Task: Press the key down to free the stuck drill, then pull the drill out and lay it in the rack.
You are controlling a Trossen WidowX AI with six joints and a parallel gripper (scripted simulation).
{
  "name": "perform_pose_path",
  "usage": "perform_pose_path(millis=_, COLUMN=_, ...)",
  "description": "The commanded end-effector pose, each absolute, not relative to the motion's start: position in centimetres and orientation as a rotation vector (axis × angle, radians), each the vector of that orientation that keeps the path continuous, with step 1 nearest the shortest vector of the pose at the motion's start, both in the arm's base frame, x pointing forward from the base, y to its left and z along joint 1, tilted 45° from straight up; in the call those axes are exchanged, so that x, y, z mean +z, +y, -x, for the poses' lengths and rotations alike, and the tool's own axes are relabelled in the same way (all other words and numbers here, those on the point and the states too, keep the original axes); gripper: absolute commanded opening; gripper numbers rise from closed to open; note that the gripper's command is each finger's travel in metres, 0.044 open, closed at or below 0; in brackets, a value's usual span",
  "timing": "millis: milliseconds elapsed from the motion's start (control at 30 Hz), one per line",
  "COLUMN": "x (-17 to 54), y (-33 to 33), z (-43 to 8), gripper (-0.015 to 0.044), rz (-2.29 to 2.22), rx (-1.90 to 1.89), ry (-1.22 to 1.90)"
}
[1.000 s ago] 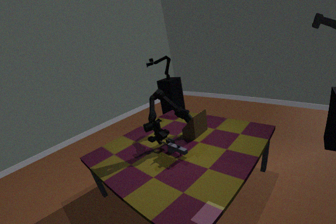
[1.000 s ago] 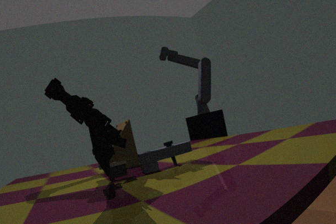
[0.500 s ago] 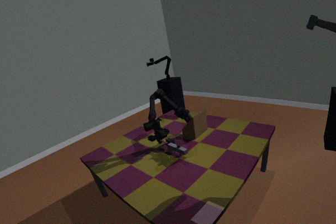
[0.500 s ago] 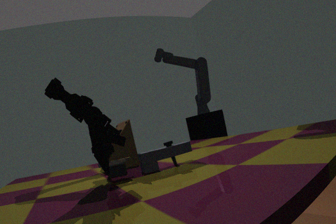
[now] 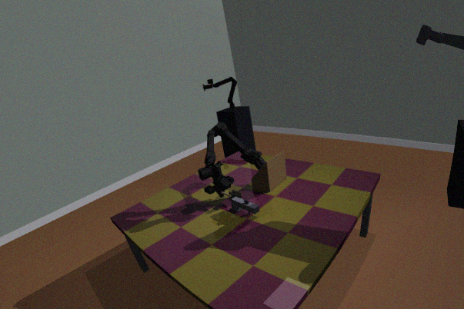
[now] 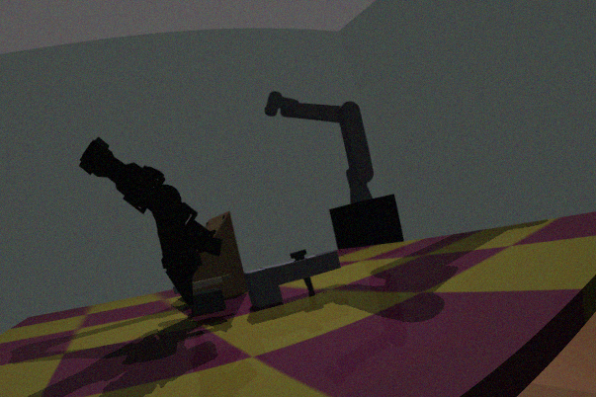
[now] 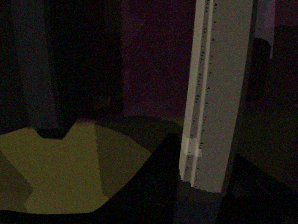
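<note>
My gripper is open and empty, low over the table. In the wrist view one of my gripper's fingers is a long pale bar. In the exterior view the drill lies beside the fingertips, in line with the grey holder, and a gap shows before the holder's end. In the top view the drill's tip is too small to tell. The black key stands through the holder, its thin lower end showing underneath. A dark low block beside the holder seems to be the rack; its inside is hidden.
A tall wooden block stands behind the holder, close to my arm. A pale rectangle is at the front corner of the checkered table. Two other arms stand on black pedestals beyond the table.
</note>
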State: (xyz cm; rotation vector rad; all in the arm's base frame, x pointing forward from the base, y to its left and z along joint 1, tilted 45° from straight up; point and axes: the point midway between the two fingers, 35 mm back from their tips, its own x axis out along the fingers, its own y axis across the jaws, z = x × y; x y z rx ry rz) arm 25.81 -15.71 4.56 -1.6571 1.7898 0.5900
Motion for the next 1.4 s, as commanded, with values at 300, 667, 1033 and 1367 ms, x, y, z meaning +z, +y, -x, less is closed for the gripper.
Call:
perform_pose_path(millis=300, x=5.0, y=-15.1, z=-25.8, gripper=0.0000, rz=1.658, rx=0.585, ry=1.785)
perform_pose_path(millis=667, x=5.3, y=-14.7, z=-25.8, gripper=0.0000, rz=1.658, rx=0.585, ry=1.785)
perform_pose_path(millis=1033, x=5.6, y=-14.2, z=-25.8, gripper=0.0000, rz=1.657, rx=0.585, ry=1.785)
perform_pose_path(millis=1367, x=5.8, y=-13.9, z=-25.8, gripper=0.0000, rz=1.657, rx=0.586, ry=1.785)
